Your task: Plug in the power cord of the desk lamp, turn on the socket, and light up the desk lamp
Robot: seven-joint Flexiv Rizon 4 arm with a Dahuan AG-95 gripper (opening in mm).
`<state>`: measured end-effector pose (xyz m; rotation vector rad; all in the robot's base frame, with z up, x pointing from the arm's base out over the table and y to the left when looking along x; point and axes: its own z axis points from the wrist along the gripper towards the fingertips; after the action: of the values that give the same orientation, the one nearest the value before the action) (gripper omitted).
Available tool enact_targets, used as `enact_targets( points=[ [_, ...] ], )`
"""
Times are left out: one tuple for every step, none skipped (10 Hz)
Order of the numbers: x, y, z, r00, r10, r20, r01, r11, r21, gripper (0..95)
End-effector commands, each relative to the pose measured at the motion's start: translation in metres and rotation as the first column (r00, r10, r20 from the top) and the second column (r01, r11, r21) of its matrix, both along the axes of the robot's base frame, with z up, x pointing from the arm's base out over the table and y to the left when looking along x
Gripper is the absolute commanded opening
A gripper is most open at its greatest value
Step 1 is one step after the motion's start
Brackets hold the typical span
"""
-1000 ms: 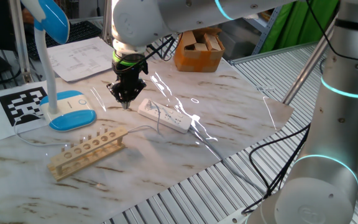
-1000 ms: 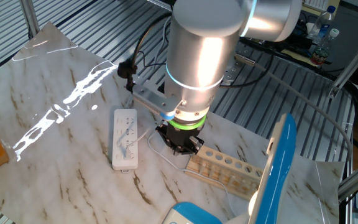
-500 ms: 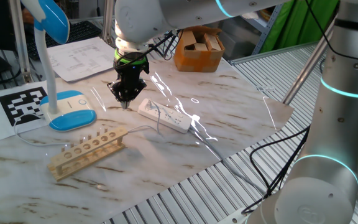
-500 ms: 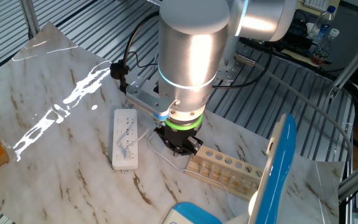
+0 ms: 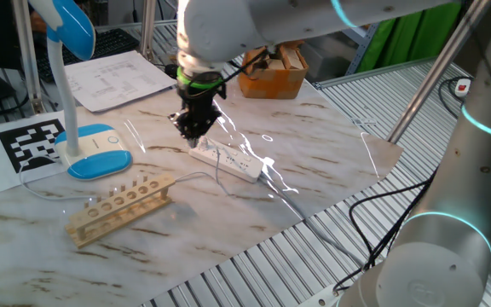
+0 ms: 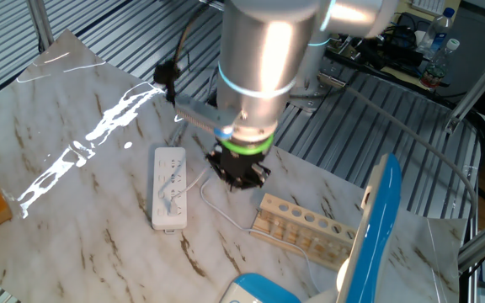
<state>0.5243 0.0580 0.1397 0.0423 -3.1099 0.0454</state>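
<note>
Gripper (image 5: pixel 196 135) is pointing straight down, jaws together, nothing visibly between them. It is hanging well above the bench, between the socket and the rack, clear of the socket (image 5: pixel 225 159).

Socket is lying flat on the marble-patterned bench (image 5: pixel 314 145), between the wooden rack (image 5: pixel 119 208) and the orange box (image 5: pixel 272 71). In the other fixed view the socket (image 6: pixel 169 187) is showing a plug seated in 1 of its outlets, with the power cord (image 6: pixel 217 206) looping off it toward the rack. So step 1, plugging in, is looking done.

Desk lamp (image 5: pixel 97 152) is standing at the bench's left side on its blue-topped base, head (image 5: pixel 68 24) up near the frame edge. No glow is showing from the head, so the lamp is reading as unlit.

Whether the socket's switch is on: too small to tell. Judgement: switching the socket and lighting the lamp are still remaining.
</note>
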Motion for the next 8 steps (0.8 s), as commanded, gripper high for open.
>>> enact_targets(
  points=[
    [-0.004, -0.016, 0.011, 1.0, 0.0, -0.006, 0.0, 1.0, 0.008, 0.0],
    [-0.01, -0.029, 0.018, 1.0, 0.02, -0.008, -0.02, 1.0, 0.009, 0.0],
    [-0.013, -0.034, 0.02, 1.0, 0.024, -0.007, -0.024, 1.0, 0.016, 0.0],
    [-0.02, -0.044, 0.025, 1.0, 0.025, -0.004, -0.025, 1.0, 0.017, 0.0],
    [-0.024, -0.05, 0.028, 1.0, 0.03, -0.003, -0.029, 0.999, 0.017, 0.0],
    [-0.021, -0.053, 0.032, 0.999, 0.033, -0.01, -0.033, 0.999, 0.016, 0.0],
    [-0.021, -0.054, 0.032, 0.999, 0.04, -0.01, -0.04, 0.999, 0.018, 0.0],
    [-0.02, -0.055, 0.032, 0.997, 0.072, -0.008, -0.072, 0.997, 0.022, 0.0]
  ],
)
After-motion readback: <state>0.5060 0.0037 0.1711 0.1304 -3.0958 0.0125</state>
